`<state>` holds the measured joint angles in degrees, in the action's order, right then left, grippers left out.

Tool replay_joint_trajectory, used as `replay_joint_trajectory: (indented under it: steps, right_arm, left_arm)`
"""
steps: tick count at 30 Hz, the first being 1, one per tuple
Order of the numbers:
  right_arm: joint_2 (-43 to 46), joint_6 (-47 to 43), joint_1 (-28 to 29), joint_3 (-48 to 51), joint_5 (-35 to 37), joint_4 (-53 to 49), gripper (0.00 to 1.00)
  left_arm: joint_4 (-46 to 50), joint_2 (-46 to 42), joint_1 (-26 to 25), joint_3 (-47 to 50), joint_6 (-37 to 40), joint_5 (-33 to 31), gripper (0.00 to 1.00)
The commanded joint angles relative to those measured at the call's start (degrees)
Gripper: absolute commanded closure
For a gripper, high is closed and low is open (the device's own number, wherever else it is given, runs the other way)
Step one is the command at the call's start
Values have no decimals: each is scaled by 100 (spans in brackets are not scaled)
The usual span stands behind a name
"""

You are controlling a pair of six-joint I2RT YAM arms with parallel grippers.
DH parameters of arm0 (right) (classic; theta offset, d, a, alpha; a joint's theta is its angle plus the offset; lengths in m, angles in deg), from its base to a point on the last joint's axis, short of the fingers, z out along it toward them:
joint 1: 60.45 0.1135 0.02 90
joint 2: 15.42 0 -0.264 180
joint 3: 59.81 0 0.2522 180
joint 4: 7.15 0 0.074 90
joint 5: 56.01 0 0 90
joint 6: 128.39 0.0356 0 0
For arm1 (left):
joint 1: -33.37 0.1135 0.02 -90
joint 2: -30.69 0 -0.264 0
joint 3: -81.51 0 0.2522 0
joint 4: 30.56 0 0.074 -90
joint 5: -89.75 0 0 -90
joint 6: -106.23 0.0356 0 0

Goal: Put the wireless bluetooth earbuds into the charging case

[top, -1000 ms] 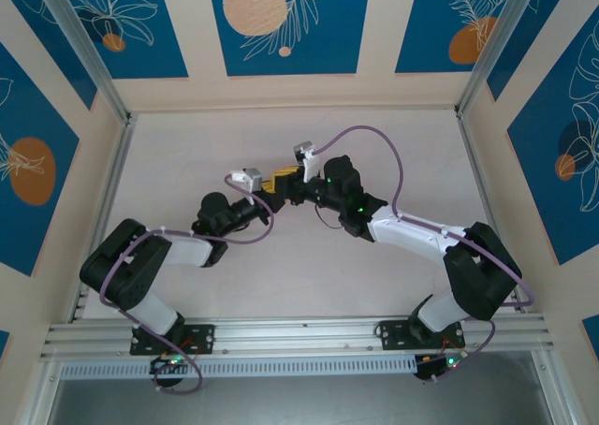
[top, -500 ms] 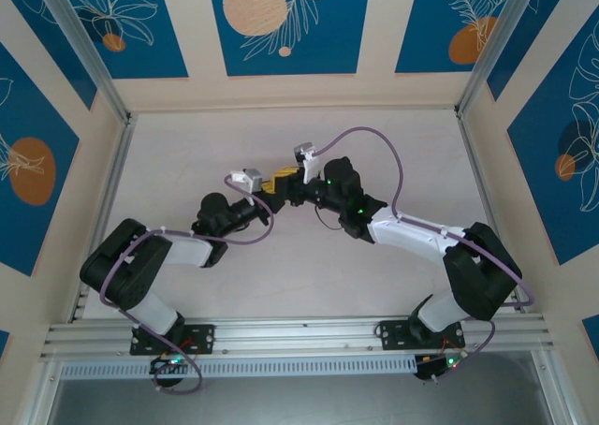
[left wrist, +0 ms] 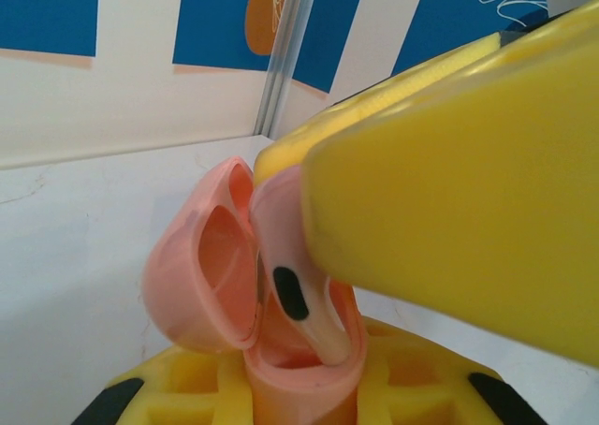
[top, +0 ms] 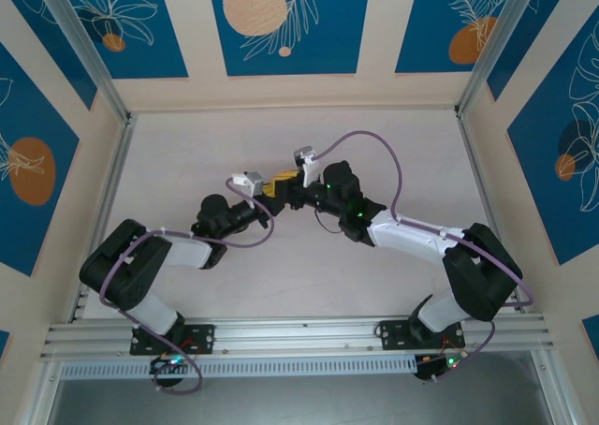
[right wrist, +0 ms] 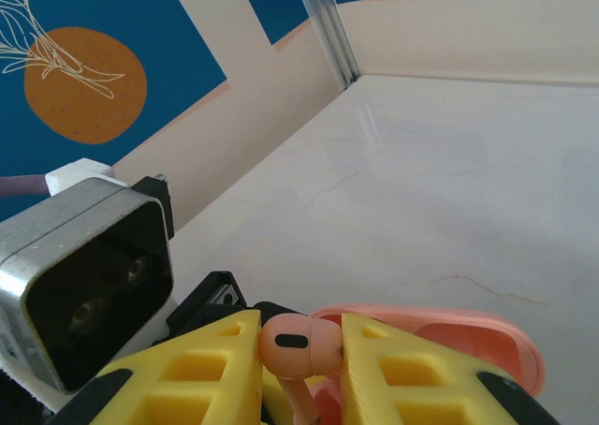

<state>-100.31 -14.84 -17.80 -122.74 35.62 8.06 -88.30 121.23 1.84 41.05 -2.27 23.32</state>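
earbud (right wrist: 298, 345), smooth coral, tight between latticed yellow right fingers (right wrist: 201, 369); glossy rounded case (left wrist: 201, 275) tight between left fingers (left wrist: 197, 367)

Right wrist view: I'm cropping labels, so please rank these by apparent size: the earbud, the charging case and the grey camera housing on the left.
1. grey camera housing, largest.
2. charging case, partly hidden, so judged by what shows.
3. earbud, smallest.
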Motion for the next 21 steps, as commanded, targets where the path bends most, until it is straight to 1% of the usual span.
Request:
replay_joint_trajectory:
  steps: [1,7,21]
  right_arm:
    - [-72,-15,-29,109,461,-596,75]
    - [-174,-17,-29,135,483,-550,75]
    - [-222,-91,-14,276,555,-548,72]
  left_arm:
    - [-910,-410,-106,-76,227,329,100]
    - [-910,-545,-117,-58,321,455,100]
    - [-908,-757,-109,-29,360,395,100]
